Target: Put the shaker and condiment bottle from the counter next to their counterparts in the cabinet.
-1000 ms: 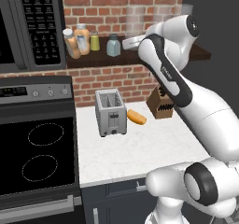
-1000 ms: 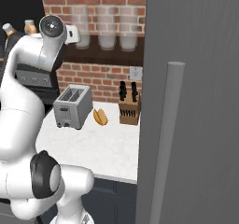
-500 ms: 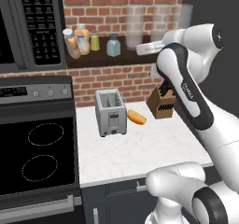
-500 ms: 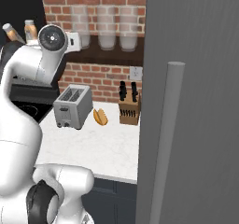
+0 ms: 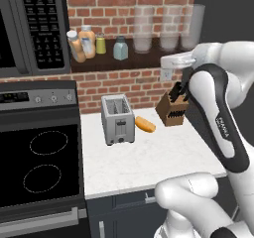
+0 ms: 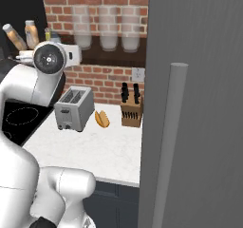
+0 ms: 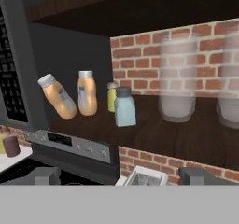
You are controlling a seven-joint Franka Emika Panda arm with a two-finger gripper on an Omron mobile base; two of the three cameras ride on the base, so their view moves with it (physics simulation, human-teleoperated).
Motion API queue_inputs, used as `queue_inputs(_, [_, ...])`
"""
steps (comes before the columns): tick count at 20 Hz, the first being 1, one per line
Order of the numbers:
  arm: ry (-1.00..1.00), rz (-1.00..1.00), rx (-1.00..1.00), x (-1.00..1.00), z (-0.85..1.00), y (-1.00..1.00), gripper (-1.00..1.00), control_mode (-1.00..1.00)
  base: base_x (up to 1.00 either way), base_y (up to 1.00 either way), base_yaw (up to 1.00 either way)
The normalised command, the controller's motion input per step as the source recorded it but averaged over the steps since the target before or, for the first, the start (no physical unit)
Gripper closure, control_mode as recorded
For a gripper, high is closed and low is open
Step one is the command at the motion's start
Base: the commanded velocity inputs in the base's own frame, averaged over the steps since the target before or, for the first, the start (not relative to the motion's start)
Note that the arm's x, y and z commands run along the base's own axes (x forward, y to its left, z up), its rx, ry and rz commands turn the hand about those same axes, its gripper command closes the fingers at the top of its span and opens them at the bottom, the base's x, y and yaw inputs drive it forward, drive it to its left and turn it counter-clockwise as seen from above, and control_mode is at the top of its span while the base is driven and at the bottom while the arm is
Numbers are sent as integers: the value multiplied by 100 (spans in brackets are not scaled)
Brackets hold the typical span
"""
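Note:
The pale blue-grey shaker [image 5: 120,48] [image 7: 124,108] stands upright on the dark wooden cabinet shelf [image 5: 144,57] [image 7: 186,136], just right of the yellow-green shaker [image 5: 100,44] [image 7: 111,97]. The slim orange condiment bottle [image 5: 74,46] [image 7: 58,97] leans tilted at the shelf's left end, beside the wider orange bottle [image 5: 88,41] [image 7: 87,93]. My gripper [image 5: 166,62] [image 7: 121,177] hangs open and empty in front of the shelf, to the right of the shaker and away from it.
Three tall frosted glass jars [image 5: 143,29] fill the shelf's right part. The microwave [image 5: 30,29] borders the shelf on the left. On the counter below are a toaster [image 5: 117,119], a bread roll [image 5: 145,124] and a knife block [image 5: 172,110]. A grey fridge door [image 6: 199,103] stands right.
The gripper has drawn back from the shelf, moving right and slightly down away from the blue-grey shaker. It stayed open. The bottles and shakers have not moved.

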Motion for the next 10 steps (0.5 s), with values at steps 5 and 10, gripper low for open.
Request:
queue_inputs(5, [-2, -1, 7, -72, 0, -16, -100, -100, 0, 0, 0])
queue_inputs(10, [-3, -1, 8, -77, 0, -15, -100, -100, 0, 0, 0])
